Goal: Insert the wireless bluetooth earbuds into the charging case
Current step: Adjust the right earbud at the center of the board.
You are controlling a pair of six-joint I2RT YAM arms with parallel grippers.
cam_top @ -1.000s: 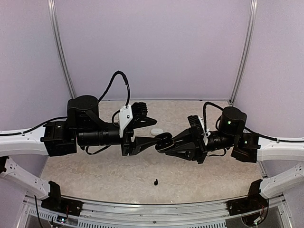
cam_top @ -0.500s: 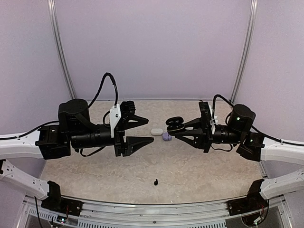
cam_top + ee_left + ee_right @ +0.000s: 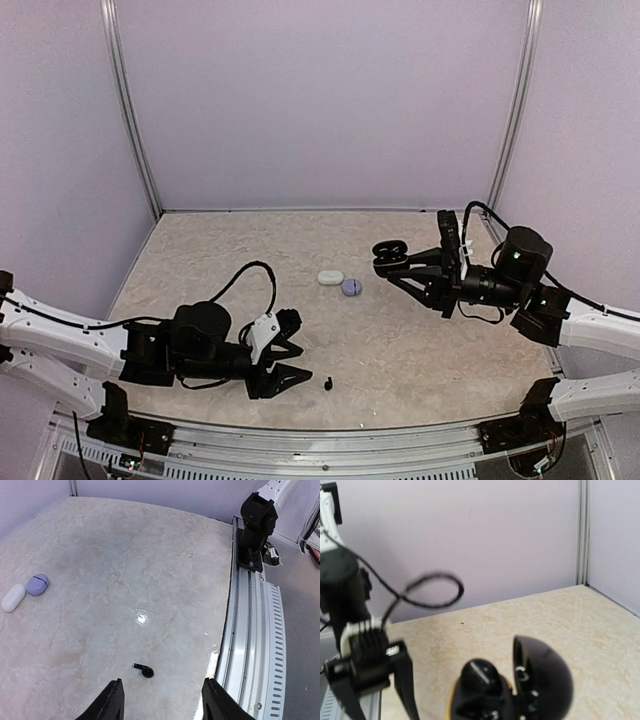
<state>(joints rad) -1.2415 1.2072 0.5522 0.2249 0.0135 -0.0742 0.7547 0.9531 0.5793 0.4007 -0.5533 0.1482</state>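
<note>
We see the left fingers [image 3: 283, 378] low over the table [image 3: 200, 260], spread apart with nothing between them. The black earbud [image 3: 328, 382] lies on the table just ahead of their tips, not touching either one. In the left wrist view this earbud [image 3: 144, 670] sits in front of the gap between the fingers [image 3: 112, 702], a little nearer the one on the view's left. The metal rail [image 3: 250, 630] at the table's edge runs past the other finger.

The right fingers [image 3: 415, 263] are lifted clear of the table and clamped on the black charging case [image 3: 390, 253], which sits at their tips with its lid swung open. From the right wrist, the case [image 3: 542, 677] fills the lower part of the view, blurred. A rounded black shape rests in its base, and we cannot tell whether that is an earbud.

Two closed cases, a white case [image 3: 331, 277] and a lavender case [image 3: 351, 287], lie side by side on the table. They are beyond and below the right fingertips and well ahead of the left fingers. In the left wrist view the white case [image 3: 13, 598] and the lavender case [image 3: 38, 584] show far off to the left side.
</note>
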